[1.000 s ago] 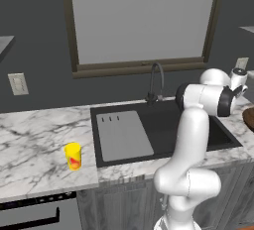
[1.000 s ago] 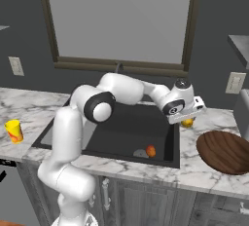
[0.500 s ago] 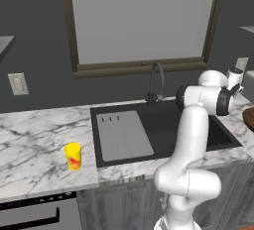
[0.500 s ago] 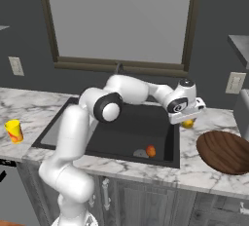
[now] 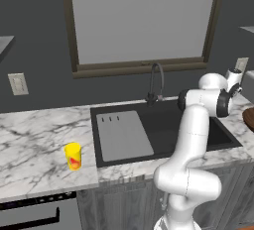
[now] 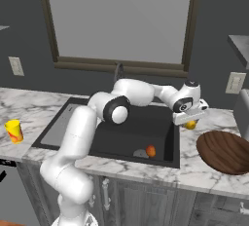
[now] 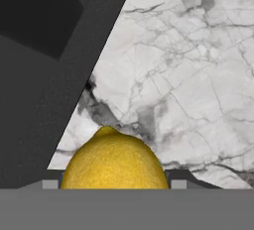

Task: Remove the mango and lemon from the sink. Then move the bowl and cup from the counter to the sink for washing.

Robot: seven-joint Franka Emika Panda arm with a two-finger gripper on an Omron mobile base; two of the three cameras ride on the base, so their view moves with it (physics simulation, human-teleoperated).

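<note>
In hand view, lemon (image 7: 114,159) over counter (image 7: 188,75)

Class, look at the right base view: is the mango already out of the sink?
No: the mango lies on the floor of the black sink, near its front wall.

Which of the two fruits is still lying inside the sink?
The orange-red mango, on the sink floor. The yellow lemon is over the counter, at the gripper.

A window (image 5: 143,18) and wall outlet (image 5: 18,84) behind.
</note>
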